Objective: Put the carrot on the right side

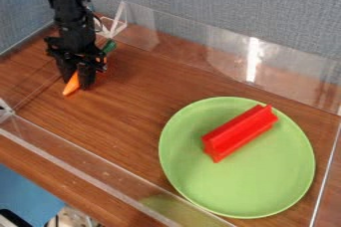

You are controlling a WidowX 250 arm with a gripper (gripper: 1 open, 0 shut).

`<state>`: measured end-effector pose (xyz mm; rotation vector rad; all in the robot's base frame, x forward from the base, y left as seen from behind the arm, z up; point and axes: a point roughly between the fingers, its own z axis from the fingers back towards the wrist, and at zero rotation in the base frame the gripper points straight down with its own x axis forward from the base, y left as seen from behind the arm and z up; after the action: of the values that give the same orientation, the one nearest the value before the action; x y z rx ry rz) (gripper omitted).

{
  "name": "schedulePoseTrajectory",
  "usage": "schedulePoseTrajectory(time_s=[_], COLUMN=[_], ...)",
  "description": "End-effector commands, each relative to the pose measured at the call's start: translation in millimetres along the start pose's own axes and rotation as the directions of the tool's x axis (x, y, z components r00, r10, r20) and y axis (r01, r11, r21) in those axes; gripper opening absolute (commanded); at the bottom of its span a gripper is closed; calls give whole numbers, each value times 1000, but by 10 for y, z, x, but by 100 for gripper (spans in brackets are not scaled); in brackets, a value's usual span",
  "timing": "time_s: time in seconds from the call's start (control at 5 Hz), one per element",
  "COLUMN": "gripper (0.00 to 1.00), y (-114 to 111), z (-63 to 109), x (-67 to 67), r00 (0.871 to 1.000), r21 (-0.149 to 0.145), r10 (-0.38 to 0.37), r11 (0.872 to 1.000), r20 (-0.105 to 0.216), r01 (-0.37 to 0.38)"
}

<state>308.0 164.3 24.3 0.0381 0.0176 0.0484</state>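
The carrot [72,88] lies on the brown wooden table at the far left, its orange tip poking out toward the front-left below the fingers. My gripper [80,74] points straight down over it, low at the tabletop, with its black fingers drawn in against the carrot's sides. The carrot's middle is hidden behind the fingers. The right side [301,106] of the table is bare wood beyond the plate.
A green plate [240,186] fills the front right of the table, with a long red block [240,131] lying on it. A clear plastic wall [253,57] runs along the back and right edges, and a low clear rim along the front.
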Motion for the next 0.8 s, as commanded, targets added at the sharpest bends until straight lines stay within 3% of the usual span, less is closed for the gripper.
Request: schedulePoseTrajectory(time_s=[0.0, 0.2, 0.4, 0.6], gripper=[0, 0, 0, 0], y=[-126, -205, -224, -182], z=[391, 614, 619, 494], x=[85, 27, 73, 135], r00=[995, 993, 991, 990], r21=[60, 94, 100, 77], r10=[-51, -43, -34, -15], r11=[997, 995, 995, 997], r20=[80, 108, 129, 138], r01=[47, 32, 21, 4])
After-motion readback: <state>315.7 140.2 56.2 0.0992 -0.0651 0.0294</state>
